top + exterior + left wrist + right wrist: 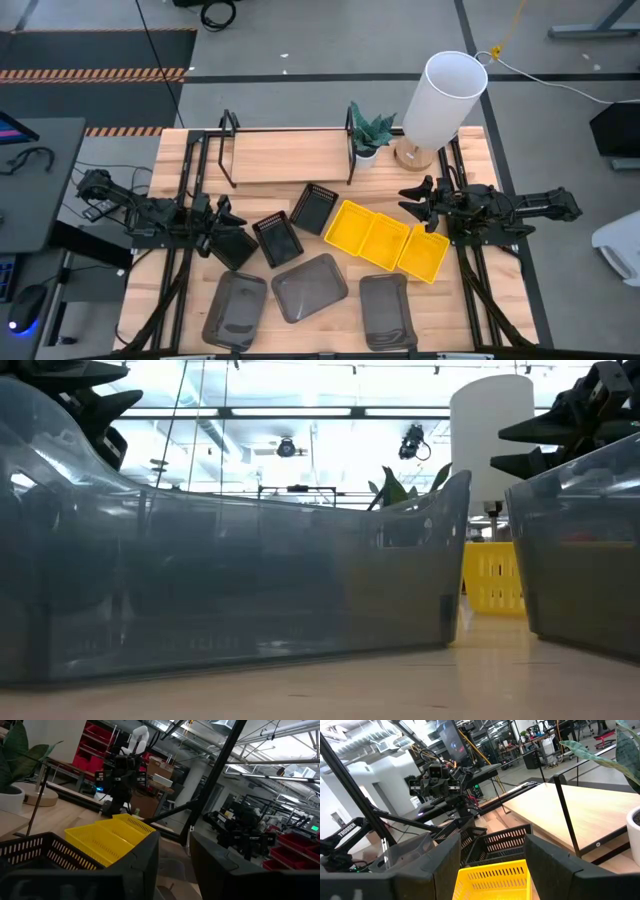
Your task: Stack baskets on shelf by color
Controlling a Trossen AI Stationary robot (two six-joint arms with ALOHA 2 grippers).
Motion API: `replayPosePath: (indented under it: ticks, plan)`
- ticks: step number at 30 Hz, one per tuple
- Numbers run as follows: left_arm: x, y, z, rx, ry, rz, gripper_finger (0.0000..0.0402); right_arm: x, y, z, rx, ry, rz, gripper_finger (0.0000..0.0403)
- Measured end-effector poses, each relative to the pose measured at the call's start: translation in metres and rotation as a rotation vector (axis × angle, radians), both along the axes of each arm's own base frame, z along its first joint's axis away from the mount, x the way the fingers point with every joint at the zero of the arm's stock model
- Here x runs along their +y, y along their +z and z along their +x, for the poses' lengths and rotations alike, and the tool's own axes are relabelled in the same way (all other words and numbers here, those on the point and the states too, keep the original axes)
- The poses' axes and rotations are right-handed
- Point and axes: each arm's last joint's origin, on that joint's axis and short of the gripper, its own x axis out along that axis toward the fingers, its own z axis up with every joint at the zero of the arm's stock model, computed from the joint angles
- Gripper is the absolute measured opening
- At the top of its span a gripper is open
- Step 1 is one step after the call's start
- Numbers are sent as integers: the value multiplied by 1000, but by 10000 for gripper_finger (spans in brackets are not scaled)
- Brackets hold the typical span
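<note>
High view: your left hand (222,240) hung part open above a black basket (236,247) near the counter's left edge; your right hand (418,199) hung released above the yellow baskets (387,240). They looked light, stiff, slick; pinch a rim wall.

Shelf (285,157): light wood plank, matt; black wire frame ends. Yellow baskets (385,240): slatted plastic. Grey baskets (250,580): smooth, translucent, glossy plastic. Tabletop (180,290): slatted wood.
</note>
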Motion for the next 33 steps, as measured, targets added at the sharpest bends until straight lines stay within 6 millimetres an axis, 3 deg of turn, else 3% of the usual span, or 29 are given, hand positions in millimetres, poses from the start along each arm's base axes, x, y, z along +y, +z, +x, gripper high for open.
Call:
replayPosePath:
  ticks: [27, 33]
  plan:
    - [0, 0, 0, -1, 0, 0, 117, 0, 0, 0, -4, -1, 0, 221]
    - [0, 0, 0, 0, 0, 0, 117, -3, 16, -3, -145, -119, -79, 221]
